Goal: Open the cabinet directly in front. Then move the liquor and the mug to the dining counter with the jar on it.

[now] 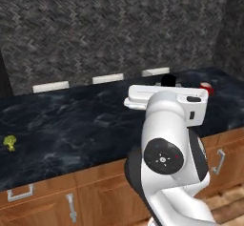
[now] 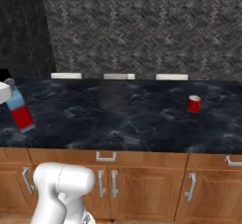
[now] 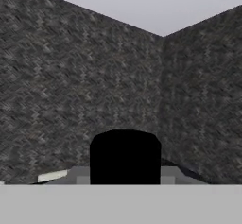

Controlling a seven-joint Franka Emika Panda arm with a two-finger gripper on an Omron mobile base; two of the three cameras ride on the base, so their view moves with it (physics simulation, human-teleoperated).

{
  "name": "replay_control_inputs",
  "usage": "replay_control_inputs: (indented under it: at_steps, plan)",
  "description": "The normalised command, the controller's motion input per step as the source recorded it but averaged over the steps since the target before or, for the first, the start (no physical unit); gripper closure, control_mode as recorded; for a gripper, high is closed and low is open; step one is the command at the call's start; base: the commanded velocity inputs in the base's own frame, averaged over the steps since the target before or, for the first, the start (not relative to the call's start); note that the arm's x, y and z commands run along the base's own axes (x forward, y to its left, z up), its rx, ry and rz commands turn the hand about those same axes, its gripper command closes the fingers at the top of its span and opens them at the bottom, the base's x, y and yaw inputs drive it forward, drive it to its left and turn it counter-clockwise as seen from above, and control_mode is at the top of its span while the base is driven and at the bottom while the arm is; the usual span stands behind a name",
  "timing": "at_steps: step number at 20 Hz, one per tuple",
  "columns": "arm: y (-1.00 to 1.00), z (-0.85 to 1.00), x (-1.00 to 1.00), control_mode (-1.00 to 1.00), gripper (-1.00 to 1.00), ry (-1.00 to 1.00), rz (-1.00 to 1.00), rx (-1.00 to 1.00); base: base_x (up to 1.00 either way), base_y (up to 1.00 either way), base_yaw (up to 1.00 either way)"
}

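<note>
Red mug (image 2: 194, 103) upright on bench (image 2: 118, 124), toward right end. Jaws clenched on liquor (image 2: 20, 109), tilted, above bench's left end.

Flat, even rendered light fills the kitchen, with no visible lamp and no hard shadows. The black marbled tabletop (image 2: 142, 124) carries pale, cloudy sheen rather than sharp glare, and a faint grey smudge of shade near its middle in the right base view. The herringbone wall (image 1: 119, 25) looks grainy and soft. All three pictures are low in detail, edges slightly blurred, without bending at the borders.
</note>
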Motion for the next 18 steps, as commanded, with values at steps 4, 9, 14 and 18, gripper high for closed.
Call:
replay_control_inputs:
  at_steps: [4,9,14,18]
  plan:
    - [0.0,0.0,0.0,1.0,1.0,0.0,0.0,0.0,0.24,0.98,-0.06]
    - [0.0,0.0,0.0,1.0,1.0,0.0,0.0,0.0,0.14,0.18,-0.03]
    - [-0.19,-0.01,0.09,-1.0,1.0,0.08,0.01,0.03,0.01,0.0,0.0]
    - [-0.66,-0.06,0.34,-1.0,1.0,0.29,0.08,0.11,0.0,0.0,0.0]
